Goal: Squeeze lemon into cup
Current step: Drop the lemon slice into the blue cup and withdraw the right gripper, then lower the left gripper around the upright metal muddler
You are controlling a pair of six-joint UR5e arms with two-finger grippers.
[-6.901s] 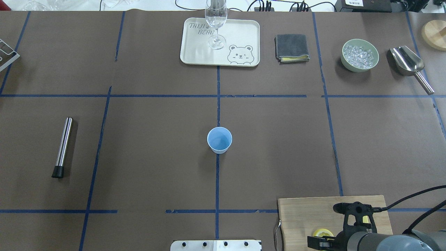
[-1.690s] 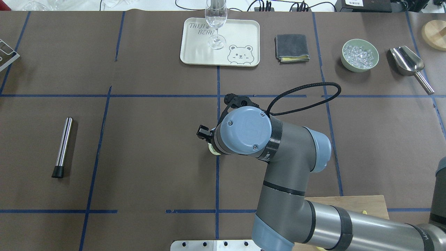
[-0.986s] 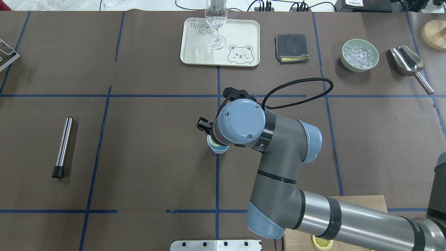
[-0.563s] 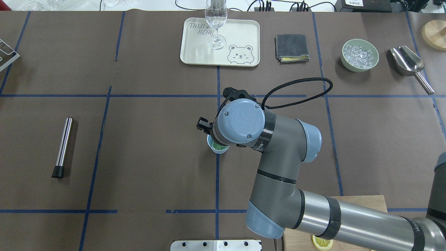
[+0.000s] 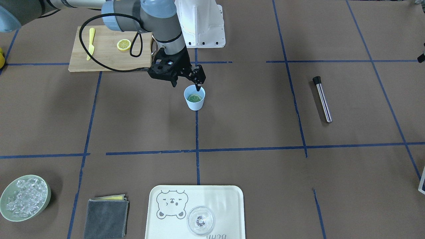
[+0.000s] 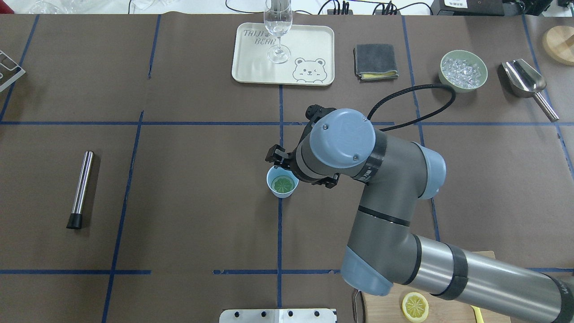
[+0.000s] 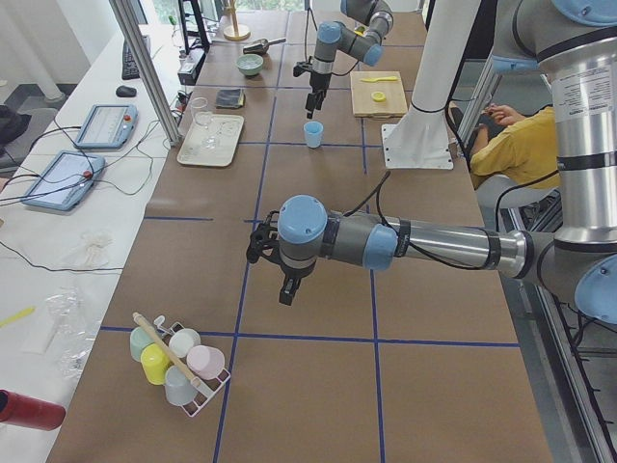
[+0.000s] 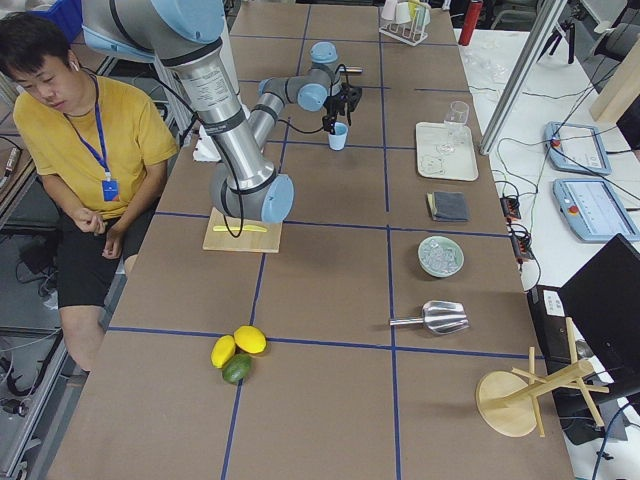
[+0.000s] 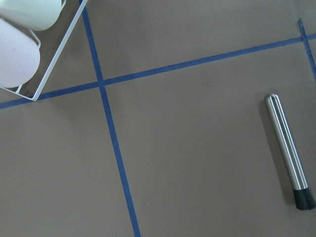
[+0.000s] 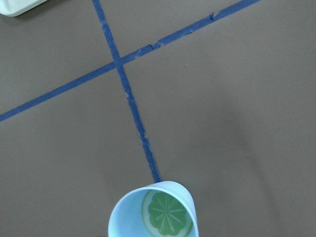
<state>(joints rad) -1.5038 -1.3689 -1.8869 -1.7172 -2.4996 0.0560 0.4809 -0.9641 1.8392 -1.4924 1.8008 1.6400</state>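
Observation:
The light-blue cup (image 6: pixel 282 194) stands at the table's middle on a blue tape line. A lemon slice (image 6: pixel 284 184) lies flat inside it, looking greenish; it also shows in the front view (image 5: pixel 194 97) and the right wrist view (image 10: pixel 167 213). My right gripper (image 5: pixel 186 85) hangs open and empty just above the cup (image 5: pixel 194 103), to the right of it. A second lemon slice (image 5: pixel 124 44) lies on the wooden cutting board (image 5: pixel 103 54). My left gripper (image 7: pixel 287 289) shows only in the exterior left view, over bare table far from the cup; it is open.
A steel muddler (image 6: pixel 80 188) lies at the left. At the back are a tray (image 6: pixel 314 49) with a clear glass (image 6: pixel 278 27), a grey cloth (image 6: pixel 376 61), a bowl of ice (image 6: pixel 463 70) and a scoop (image 6: pixel 524 80). A yellow knife (image 5: pixel 90 43) is on the board.
The right arm came from the cutting board to the cup with a slice. The slice dropped into the cup. The arm has now shifted right, uncovering the cup.

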